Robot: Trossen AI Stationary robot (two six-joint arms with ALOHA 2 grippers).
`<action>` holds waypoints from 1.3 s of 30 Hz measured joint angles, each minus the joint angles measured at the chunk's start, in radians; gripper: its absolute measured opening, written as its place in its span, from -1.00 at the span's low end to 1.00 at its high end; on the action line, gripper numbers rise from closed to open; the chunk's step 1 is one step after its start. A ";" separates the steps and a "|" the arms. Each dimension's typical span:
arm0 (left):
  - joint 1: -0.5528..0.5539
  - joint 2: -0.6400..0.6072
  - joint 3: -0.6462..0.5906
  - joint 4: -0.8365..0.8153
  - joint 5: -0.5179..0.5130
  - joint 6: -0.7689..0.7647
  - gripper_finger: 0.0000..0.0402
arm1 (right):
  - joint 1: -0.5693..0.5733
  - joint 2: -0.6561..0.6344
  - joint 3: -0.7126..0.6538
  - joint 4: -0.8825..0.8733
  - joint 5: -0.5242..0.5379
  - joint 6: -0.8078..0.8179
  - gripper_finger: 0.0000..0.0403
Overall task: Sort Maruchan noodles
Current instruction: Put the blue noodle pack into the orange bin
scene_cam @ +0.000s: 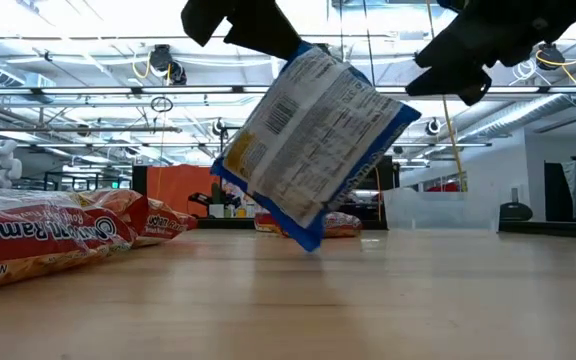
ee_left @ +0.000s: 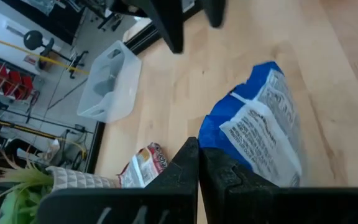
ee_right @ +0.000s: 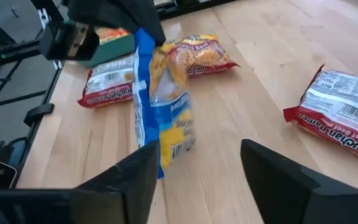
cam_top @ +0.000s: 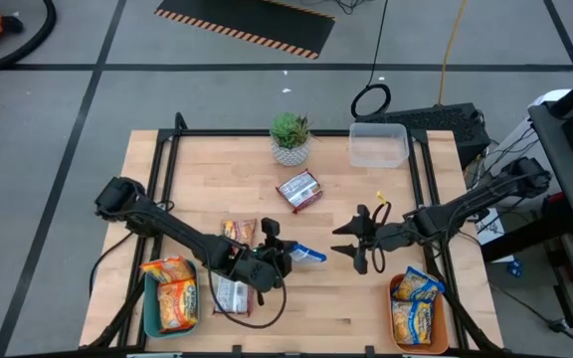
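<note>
Left gripper [cam_top: 288, 251]: clenched on blue packet [cam_top: 309, 255], lifted above table [cam_top: 336, 298].
Right gripper [cam_top: 358, 243]: fingers spread, just beside packet.

A: Left arm? I see it running from the frame's left edge down toward lower centre in the high view, left gripper [cam_top: 285, 251] pinched tight on the blue packet [cam_top: 307, 255], fingers [ee_left: 188, 168] pressed together.

B: Same here. Packet hangs off the table in the low view, tilted.

A: Right arm comes in from the right edge, elbow high, right gripper [cam_top: 358, 244] at centre-right, fingers spread, holding nothing.

B: Its jaws face the left gripper, close but apart.
</note>
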 joint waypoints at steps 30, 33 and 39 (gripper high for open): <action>0.030 0.000 0.000 -0.001 0.011 -0.016 -0.99 | -0.066 0.469 0.484 -0.231 0.023 -0.105 0.54; 0.021 0.000 0.000 -0.001 0.012 -0.016 -0.99 | -0.066 0.477 0.484 -0.251 0.020 -0.107 0.54; 0.015 0.000 0.000 0.008 0.012 -0.008 -0.99 | -0.077 0.477 0.471 -0.284 -0.058 -0.116 0.51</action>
